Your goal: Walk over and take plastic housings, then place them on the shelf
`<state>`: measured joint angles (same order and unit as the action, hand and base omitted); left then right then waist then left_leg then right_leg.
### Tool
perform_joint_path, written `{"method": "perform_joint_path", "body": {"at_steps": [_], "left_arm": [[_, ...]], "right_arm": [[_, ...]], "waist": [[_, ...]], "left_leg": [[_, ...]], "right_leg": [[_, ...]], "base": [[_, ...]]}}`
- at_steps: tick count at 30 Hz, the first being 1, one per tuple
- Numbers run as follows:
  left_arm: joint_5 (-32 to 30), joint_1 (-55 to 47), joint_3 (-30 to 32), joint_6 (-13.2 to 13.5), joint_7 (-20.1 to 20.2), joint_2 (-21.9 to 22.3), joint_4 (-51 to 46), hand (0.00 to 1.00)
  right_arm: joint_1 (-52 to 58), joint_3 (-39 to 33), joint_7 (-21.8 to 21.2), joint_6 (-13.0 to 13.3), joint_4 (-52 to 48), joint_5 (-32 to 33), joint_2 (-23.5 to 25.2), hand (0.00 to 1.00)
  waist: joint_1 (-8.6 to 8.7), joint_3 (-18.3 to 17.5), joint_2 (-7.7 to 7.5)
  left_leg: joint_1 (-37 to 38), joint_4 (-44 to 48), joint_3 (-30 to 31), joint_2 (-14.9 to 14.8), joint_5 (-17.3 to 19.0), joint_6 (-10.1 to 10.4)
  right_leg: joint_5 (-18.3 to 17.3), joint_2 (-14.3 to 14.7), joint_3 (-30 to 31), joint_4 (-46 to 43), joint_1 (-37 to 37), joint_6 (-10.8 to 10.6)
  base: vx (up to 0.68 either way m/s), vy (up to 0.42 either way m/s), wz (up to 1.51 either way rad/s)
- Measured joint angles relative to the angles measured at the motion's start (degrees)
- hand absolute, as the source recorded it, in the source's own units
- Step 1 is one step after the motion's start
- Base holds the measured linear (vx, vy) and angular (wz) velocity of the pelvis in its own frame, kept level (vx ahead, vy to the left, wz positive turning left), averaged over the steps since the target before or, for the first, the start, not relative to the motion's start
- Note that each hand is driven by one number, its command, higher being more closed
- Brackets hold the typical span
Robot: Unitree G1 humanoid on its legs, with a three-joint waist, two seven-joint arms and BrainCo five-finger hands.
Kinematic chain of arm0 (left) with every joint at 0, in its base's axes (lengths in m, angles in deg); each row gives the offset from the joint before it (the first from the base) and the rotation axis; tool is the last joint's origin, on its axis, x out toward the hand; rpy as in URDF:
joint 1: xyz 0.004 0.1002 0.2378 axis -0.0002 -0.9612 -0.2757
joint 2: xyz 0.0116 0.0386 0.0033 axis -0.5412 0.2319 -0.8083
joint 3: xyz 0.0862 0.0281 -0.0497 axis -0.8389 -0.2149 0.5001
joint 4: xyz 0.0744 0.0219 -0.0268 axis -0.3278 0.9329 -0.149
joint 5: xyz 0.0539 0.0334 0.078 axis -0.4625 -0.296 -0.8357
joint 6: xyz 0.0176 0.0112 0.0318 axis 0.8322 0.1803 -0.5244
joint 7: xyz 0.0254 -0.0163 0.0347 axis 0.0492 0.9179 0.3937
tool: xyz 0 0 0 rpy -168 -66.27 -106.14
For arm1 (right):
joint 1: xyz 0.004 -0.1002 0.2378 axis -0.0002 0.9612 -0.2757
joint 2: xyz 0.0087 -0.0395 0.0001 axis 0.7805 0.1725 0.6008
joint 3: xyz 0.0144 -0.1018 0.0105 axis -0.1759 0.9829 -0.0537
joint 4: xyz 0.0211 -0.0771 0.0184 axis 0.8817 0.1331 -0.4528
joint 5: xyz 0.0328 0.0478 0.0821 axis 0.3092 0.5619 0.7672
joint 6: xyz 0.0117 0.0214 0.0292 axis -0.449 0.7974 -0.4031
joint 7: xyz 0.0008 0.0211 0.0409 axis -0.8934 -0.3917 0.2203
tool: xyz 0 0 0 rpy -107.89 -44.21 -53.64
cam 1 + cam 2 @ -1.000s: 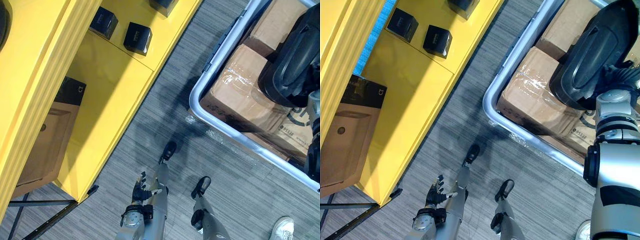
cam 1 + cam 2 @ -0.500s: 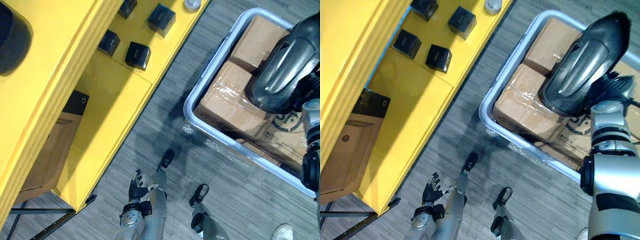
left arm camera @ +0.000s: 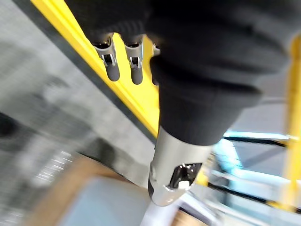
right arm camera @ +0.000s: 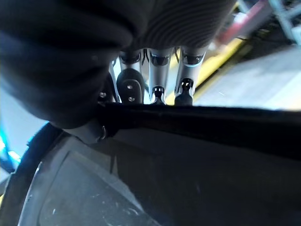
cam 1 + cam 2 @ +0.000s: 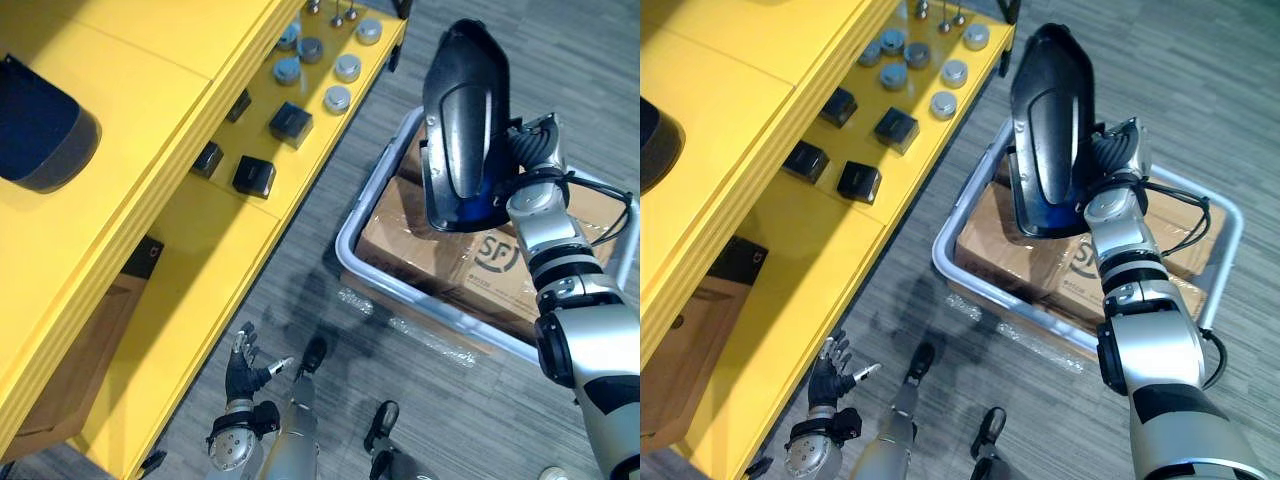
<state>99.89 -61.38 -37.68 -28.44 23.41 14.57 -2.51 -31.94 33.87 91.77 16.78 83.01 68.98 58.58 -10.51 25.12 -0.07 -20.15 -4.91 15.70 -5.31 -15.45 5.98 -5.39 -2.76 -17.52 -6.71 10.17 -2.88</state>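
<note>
While the long, glossy black plastic housing (image 5: 465, 125) is being gripped upright in the robot's right hand (image 5: 527, 150), with the fingers (image 4: 157, 70) curled over its edge, it is being carried well apart from the tall yellow shelf unit (image 5: 150, 110). It is above the grey-rimmed cart (image 5: 1238, 230) of brown cardboard boxes (image 5: 420, 240) that is standing beside that unit. The left hand (image 5: 243, 365) is being held low near the foot of the shelf unit, with fingers spread and nothing in it. The pick-up is judged done. The crossing to the shelf unit and the setting down are judged to be left. A dark rounded object (image 5: 40, 135) is lying on top of the shelf unit, possibly another housing, though that cannot be told. Small black boxes (image 5: 253, 175) and round silver caps (image 5: 337, 97) are lying on the unit's lower ledge.
</note>
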Motion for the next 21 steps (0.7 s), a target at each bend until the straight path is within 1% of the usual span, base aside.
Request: {"method": "perform_joint_path", "body": {"at_steps": [3, 4, 5, 6, 9, 10, 11, 13, 15, 17, 21], "left_arm": [[3.4, 6.0, -0.1, 0.0, -0.1, -1.6, 0.1, 0.00], [6.6, 8.8, -0.6, 0.4, 0.1, -2.6, 0.4, 0.00], [8.1, 10.3, -0.9, 0.5, 0.2, -3.1, 0.7, 0.00], [12.9, 14.2, -2.1, 0.8, 0.9, -4.6, 2.4, 0.00], [18.1, 18.8, -4.2, 1.0, 1.8, -5.0, 6.4, 0.00], [21.4, 20.1, -5.3, 1.0, 2.2, -4.9, 8.3, 0.00], [22.8, 20.6, -5.6, 1.0, 2.3, -4.9, 9.4, 0.00], [28.7, 22.0, -7.4, 0.8, 3.0, -4.7, 13.1, 0.00], [32.2, 22.4, -8.5, 0.7, 3.2, -4.5, 14.3, 0.00], [36.2, 22.6, -9.9, 0.7, 3.3, -4.0, 15.5, 0.00], [39.2, 22.6, -11.9, 0.5, 3.3, -3.2, 16.9, 0.00]], "right_arm": [[3.5, 0.4, 0.0, 0.1, -5.3, -2.4, 0.4, 1.00], [4.5, 1.0, 0.0, 0.2, -6.6, -4.0, 0.8, 1.00], [5.1, 1.6, -0.1, 0.2, -7.4, -4.3, 0.9, 1.00], [6.1, 2.5, -0.5, 0.3, -8.3, -6.3, 2.2, 1.00], [9.4, 2.5, -0.9, 0.2, -12.1, -7.5, 2.9, 1.00], [11.0, 3.3, -1.2, 0.2, -15.3, -8.2, 3.4, 1.00], [11.4, 4.0, -1.5, 0.2, -16.7, -8.3, 3.9, 1.00], [13.9, 5.8, -1.7, 0.5, -22.4, -8.6, 5.7, 1.00], [16.1, 6.2, -1.8, 0.7, -26.1, -8.8, 7.0, 1.00], [20.2, 6.9, -1.7, 1.1, -31.5, -9.0, 8.4, 1.00], [24.5, 7.1, -1.6, 1.2, -36.9, -9.5, 11.8, 1.00]], "waist": [[1.60, -0.4, -0.26], [2.46, -1.4, -0.33], [2.79, -1.9, -0.40], [3.42, -3.3, -0.83], [4.07, -5.4, -1.07], [4.30, -6.6, -1.32], [4.90, -6.9, -1.33], [6.60, -9.2, -1.47], [6.65, -10.2, -1.79], [6.93, -12.6, -1.79], [6.87, -14.7, -1.80]], "left_leg": [[1.5, 0.0, -0.2, -0.2, 0.1, 0.1], [1.6, 0.0, -0.2, -0.2, 0.1, 0.2], [1.7, 0.0, -0.4, -0.3, 0.1, 0.2], [2.3, -0.1, -1.5, -0.6, 0.3, 0.3], [3.3, -0.1, -2.3, -0.8, 0.6, 0.3], [3.7, -0.1, -3.0, -1.0, 0.8, 0.4], [4.1, -0.1, -3.3, -1.0, 0.8, 0.4], [4.9, -0.1, -3.8, -1.2, 1.1, 0.4], [6.1, -0.1, -4.7, -1.4, 1.5, 0.4], [6.8, -0.1, -4.9, -1.6, 1.8, 0.6], [8.1, -0.1, -5.0, -1.7, 2.1, 0.9]], "right_leg": [[0.0, 0.2, 0.1, 0.2, -1.6, 0.0], [0.0, 0.2, 0.1, 0.3, -1.7, 0.0], [0.1, 0.3, 0.3, 0.3, -1.7, 0.1], [0.3, 0.4, 1.4, 0.3, -1.8, 0.3], [0.6, 0.5, 2.2, 0.9, -2.6, 0.4], [1.1, 0.7, 2.8, 1.7, -3.1, 0.5], [1.3, 0.8, 3.0, 2.2, -3.6, 0.6], [1.8, 1.0, 3.4, 3.3, -4.6, 0.7], [1.8, 1.2, 4.2, 3.8, -5.5, 0.7], [1.9, 1.4, 4.4, 4.5, -6.5, 0.9], [2.2, 1.8, 4.2, 5.9, -8.5, 1.2]], "base": [[0.01, -0.055, 0.00], [-0.01, -0.026, -0.03], [-0.02, -0.028, -0.22], [-0.01, -0.019, -0.25], [-0.01, -0.019, -0.19], [0.00, -0.013, -0.23], [0.00, -0.016, -0.18], [0.00, -0.017, -0.12], [0.01, -0.019, -0.17], [0.01, -0.023, -0.08], [0.01, -0.004, 0.02]]}}
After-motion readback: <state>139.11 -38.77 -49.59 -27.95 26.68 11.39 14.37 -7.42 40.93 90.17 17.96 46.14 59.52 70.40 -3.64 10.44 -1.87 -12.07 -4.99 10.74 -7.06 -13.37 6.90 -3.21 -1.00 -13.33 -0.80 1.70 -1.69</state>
